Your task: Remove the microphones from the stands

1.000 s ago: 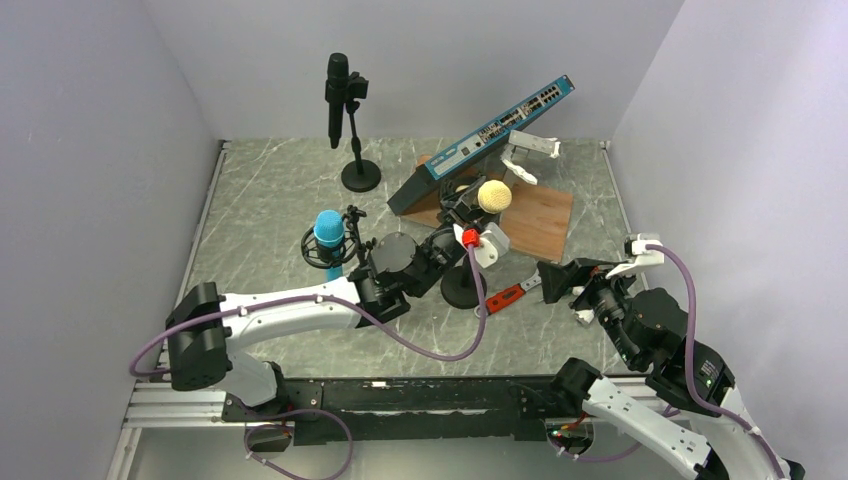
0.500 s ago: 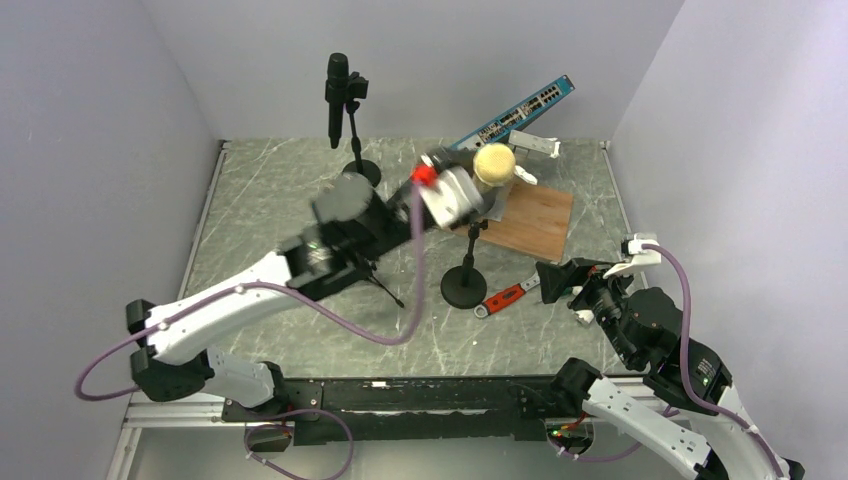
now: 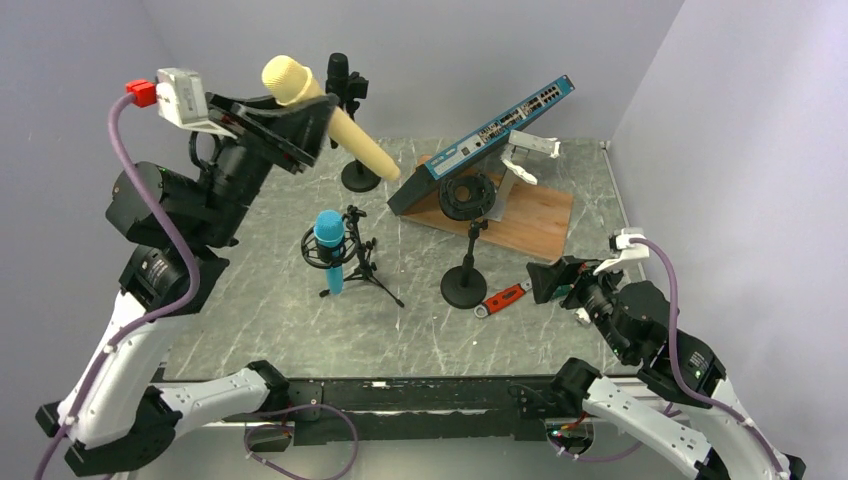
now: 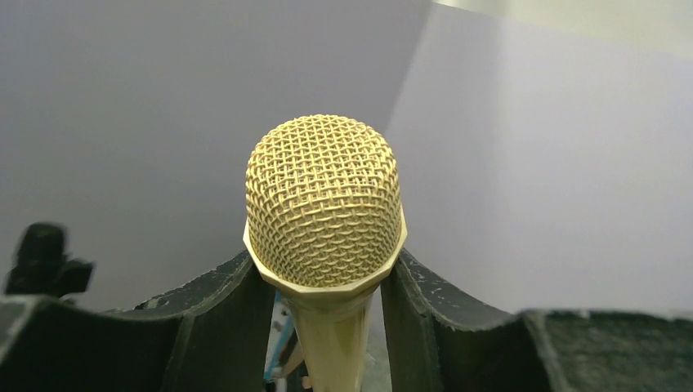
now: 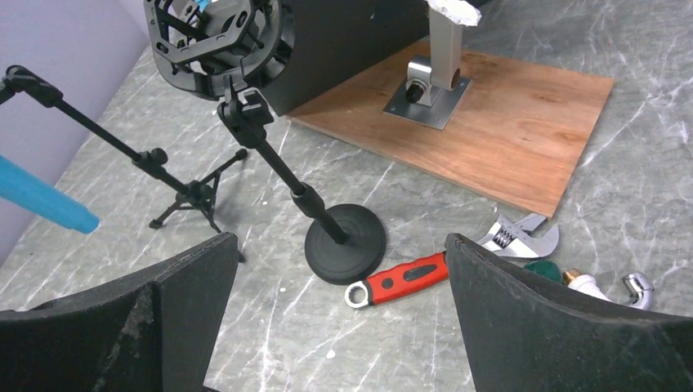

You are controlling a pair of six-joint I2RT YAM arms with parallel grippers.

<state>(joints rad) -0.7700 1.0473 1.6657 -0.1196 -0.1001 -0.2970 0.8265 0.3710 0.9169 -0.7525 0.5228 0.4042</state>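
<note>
My left gripper [image 3: 300, 118] is raised high at the back left and is shut on the yellow microphone [image 3: 330, 115], which points toward the wall. In the left wrist view the microphone's mesh head [image 4: 323, 200] fills the space between my fingers [image 4: 221, 327]. The black round-base stand [image 3: 466, 285] stands mid-table with its shock-mount ring [image 3: 467, 195] empty; it also shows in the right wrist view [image 5: 343, 241]. My right gripper [image 3: 556, 282] is open and empty, at the right, facing the stand.
A blue microphone [image 3: 331, 248] sits on a tripod stand. A black microphone [image 3: 337, 95] stands on a round-base stand at the back. A blue network switch [image 3: 485, 140] leans over a wooden board [image 3: 530, 215]. A red-handled wrench [image 3: 503, 298] lies beside the stand's base.
My left arm has lifted the yellow microphone out of the shock-mount ring and swung it up and to the back left. The ring is now empty. The right arm barely moved.
</note>
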